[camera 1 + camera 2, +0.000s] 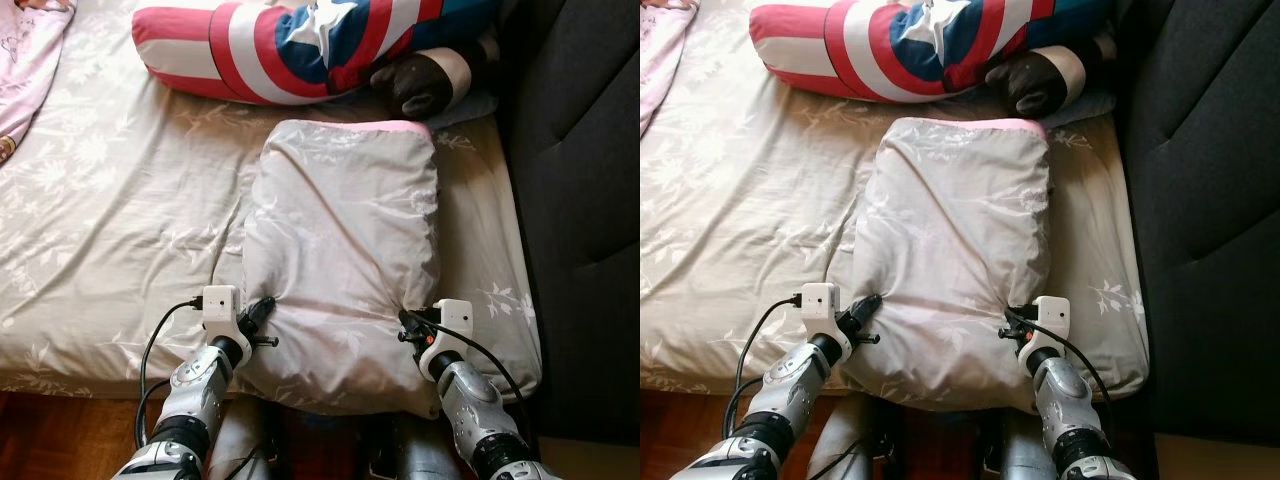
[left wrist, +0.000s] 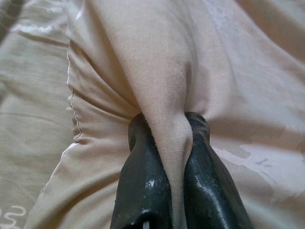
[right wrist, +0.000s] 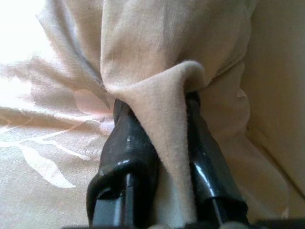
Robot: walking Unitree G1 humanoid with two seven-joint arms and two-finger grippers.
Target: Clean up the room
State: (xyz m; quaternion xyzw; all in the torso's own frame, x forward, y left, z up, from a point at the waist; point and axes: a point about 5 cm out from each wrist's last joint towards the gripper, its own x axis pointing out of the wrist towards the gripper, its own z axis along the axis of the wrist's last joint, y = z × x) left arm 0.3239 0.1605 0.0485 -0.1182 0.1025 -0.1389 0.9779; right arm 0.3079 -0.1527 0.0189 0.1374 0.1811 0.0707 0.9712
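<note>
Far left on the bed (image 1: 90, 230): a pink garment (image 1: 25, 60) at the corner, well apart from the action. Up top, a red, white and blue star cushion (image 1: 290, 45) lying across the head end, close behind the work.

Left tool (image 1: 262, 318) clamped on the left side of the pillow (image 1: 340, 250), well up from the near corner. Wrist view confirms it: a ridge of pale fabric pinched tight between the black fingers (image 2: 143, 167).

Centre: pillow flat on the sheet, pink trim at the far edge, near edge overhanging the bed's front slightly, lying lengthwise away from the robot.

Right tool (image 1: 410, 326) likewise closed on the right side, well up from the near corner, a fold of cloth bunched up between the fingers (image 3: 128, 148).

Far right: dark upholstered headboard (image 1: 580, 200) running close alongside the bed.

Risks, as a guess: both grips apparently on the cover alone, not the filling. Lift too fast and the cloth could slide out, or the stuffing sag and drag the sheet askew. Uneven pull from one side — twist, then a dropped corner. Push too far forward and into the star cushion.
</note>
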